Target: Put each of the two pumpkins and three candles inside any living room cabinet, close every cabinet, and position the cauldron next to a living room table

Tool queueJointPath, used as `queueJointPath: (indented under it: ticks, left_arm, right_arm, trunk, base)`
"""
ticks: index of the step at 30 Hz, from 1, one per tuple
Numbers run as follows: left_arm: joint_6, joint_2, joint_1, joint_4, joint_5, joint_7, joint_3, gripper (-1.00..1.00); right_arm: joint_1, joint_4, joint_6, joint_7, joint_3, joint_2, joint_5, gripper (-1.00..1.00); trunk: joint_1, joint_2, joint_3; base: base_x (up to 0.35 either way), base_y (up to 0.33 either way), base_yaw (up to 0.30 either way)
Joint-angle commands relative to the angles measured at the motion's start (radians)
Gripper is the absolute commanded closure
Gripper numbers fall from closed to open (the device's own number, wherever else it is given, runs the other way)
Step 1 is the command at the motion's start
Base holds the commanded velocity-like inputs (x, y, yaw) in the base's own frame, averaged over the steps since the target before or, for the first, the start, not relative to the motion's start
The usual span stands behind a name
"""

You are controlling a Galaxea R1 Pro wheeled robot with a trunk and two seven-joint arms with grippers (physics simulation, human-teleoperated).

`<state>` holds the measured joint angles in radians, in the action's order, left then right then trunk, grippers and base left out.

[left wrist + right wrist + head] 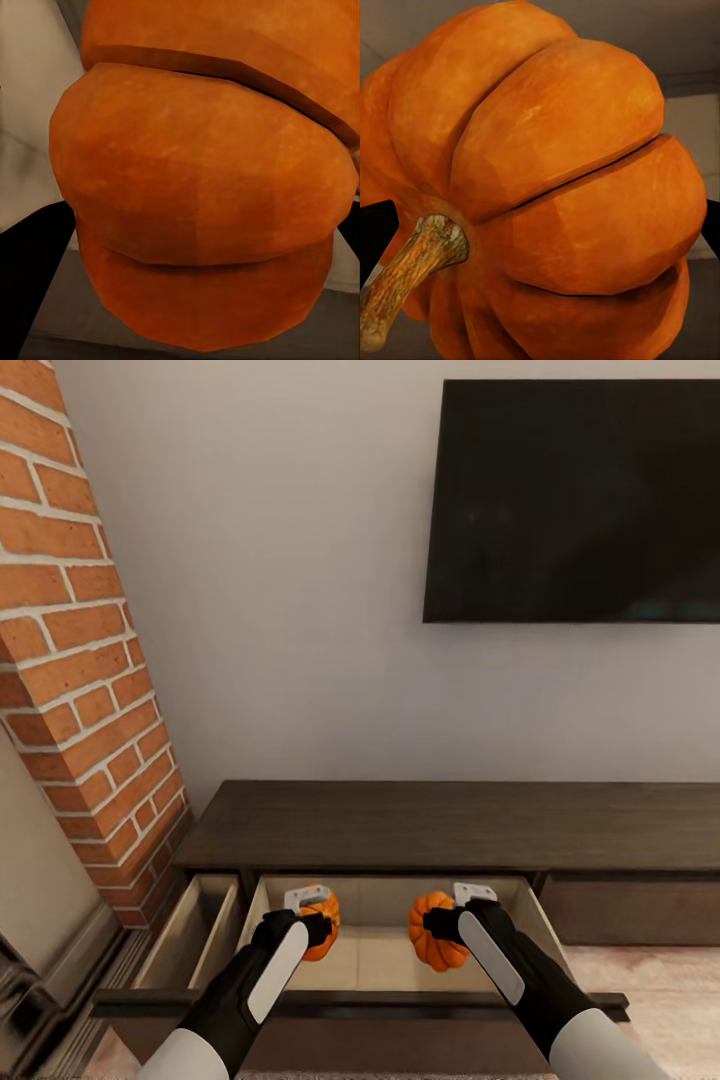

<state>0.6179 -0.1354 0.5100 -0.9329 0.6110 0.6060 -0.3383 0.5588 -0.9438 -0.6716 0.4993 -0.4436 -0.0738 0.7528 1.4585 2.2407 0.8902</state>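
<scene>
**Holding both pumpkins over the open drawer**

Holding one pumpkin in each arm, I have both sets of fingers clamped on their loads above the open middle drawer (385, 960) of the long dark-brown cabinet (450, 825). My left fingers (318, 920) grip the left pumpkin (322, 938), whose ribbed orange body bulges between the dark fingertips (34, 274) in the left wrist view. My right fingers (452, 922) grip the right pumpkin (436, 932); in the right wrist view its short brown stem (412, 274) juts out beside one fingertip (376, 229). The two pumpkins sit apart, with the beige drawer floor between and beneath them. A narrower drawer (195, 930) stands open just beside my left fingers, next to the brick column (80, 660). A dark television (575, 500) hangs on the wall beyond both arms.
</scene>
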Motion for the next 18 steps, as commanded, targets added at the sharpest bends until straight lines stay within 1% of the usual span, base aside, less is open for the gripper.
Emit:
queueJointPath:
  ticks: [1,3,6,15,18]
  left_arm:
    - [-0.001,0.000,0.001,-0.001,0.005,0.012,-0.006,1.00]
    - [-0.004,0.000,0.001,-0.001,-0.006,0.012,-0.019,1.00]
    - [-0.012,0.001,0.001,-0.001,-0.010,0.012,-0.027,1.00]
    - [-0.015,0.003,0.001,-0.004,-0.010,-0.001,-0.032,1.00]
    - [-0.015,0.004,0.001,-0.002,-0.005,-0.002,-0.032,1.00]
  right_arm:
    - [0.001,-0.002,0.002,0.011,-0.004,-0.001,0.012,1.00]
    - [0.001,-0.003,0.004,0.011,-0.004,-0.001,0.012,1.00]
    - [0.001,-0.004,0.006,0.011,-0.004,-0.001,0.013,1.00]
    - [0.001,-0.011,0.007,0.011,-0.003,-0.001,0.013,1.00]
    - [0.001,-0.011,0.007,0.011,-0.003,-0.001,0.013,1.00]
  trunk:
    - [0.004,0.008,0.004]
    - [0.011,0.022,0.010]
    - [0.023,0.043,0.020]
    - [0.023,0.043,0.020]
    - [0.023,0.043,0.020]
  base:
    - [0.000,0.000,0.000]
    - [0.000,0.000,0.000]
    - [0.000,0.000,0.000]
    - [0.001,0.000,0.000]
    - [0.143,0.000,0.000]
